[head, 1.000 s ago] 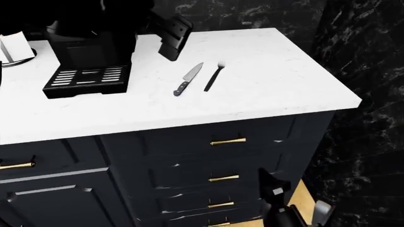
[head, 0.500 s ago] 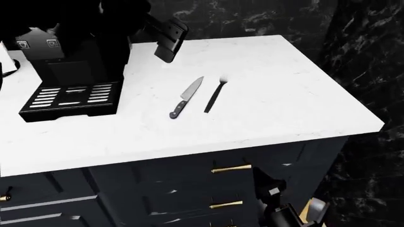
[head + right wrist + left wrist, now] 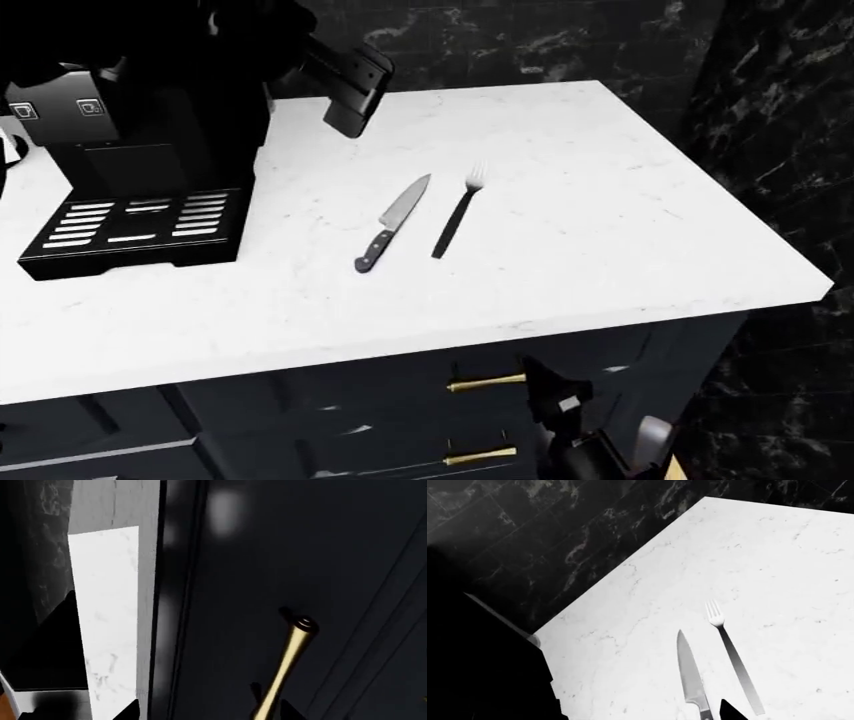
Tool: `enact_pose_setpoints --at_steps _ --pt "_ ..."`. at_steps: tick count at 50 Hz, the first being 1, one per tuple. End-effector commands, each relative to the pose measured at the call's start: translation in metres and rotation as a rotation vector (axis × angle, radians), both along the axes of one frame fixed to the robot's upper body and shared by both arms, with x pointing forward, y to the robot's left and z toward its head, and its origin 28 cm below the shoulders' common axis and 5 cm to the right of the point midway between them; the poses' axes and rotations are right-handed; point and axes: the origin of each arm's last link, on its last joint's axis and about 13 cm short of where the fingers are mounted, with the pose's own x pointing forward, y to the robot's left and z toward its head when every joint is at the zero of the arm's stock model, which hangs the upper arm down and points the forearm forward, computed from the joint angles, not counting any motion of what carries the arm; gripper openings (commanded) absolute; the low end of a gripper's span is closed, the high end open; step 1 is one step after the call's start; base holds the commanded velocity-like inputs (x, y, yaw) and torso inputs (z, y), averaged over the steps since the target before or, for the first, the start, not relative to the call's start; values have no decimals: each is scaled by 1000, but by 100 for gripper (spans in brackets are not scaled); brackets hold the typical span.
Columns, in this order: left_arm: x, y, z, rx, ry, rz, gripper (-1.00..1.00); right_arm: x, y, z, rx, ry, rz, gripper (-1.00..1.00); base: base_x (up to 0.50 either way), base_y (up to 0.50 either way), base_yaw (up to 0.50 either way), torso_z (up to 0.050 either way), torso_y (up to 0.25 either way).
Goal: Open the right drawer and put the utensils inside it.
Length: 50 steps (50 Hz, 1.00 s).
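Note:
The knife (image 3: 392,223), silver blade and black handle, lies on the white countertop (image 3: 601,200) with the black-handled fork (image 3: 457,214) just to its right. Both also show in the left wrist view, knife (image 3: 692,677) beside fork (image 3: 734,657). My left gripper (image 3: 350,98) hangs open above the counter, behind and to the left of the utensils, with nothing in it. The right drawer (image 3: 587,372) is shut, its brass handle (image 3: 486,383) just under the counter edge. My right gripper (image 3: 601,425) is open in front of that handle (image 3: 287,665), one fingertip beside the bar.
A black coffee machine (image 3: 134,160) with a slotted drip tray stands on the counter's left part. More navy drawers with a brass handle (image 3: 478,457) sit below the top one. A black marble wall runs behind and to the right of the counter.
The head view has risen, so the counter and drawers sit lower in frame. My right gripper has come up closer to the top drawer's handle. Knife and fork have not moved.

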Motion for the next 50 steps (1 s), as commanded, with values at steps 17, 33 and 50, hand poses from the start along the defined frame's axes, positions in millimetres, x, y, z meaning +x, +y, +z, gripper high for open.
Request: enact_pose_setpoints --at_steps 17,33,50 --pt "4 0 -4 5 11 0 100 21 -5 -34 90 121 -26 100 0 0 0 0 0" --pt "5 1 -6 9 14 5 100 34 -4 -33 73 134 0 100 0 0 0 0 0" --pt "7 1 -9 12 18 8 100 50 2 -44 38 173 28 100 0 0 0 0 0"
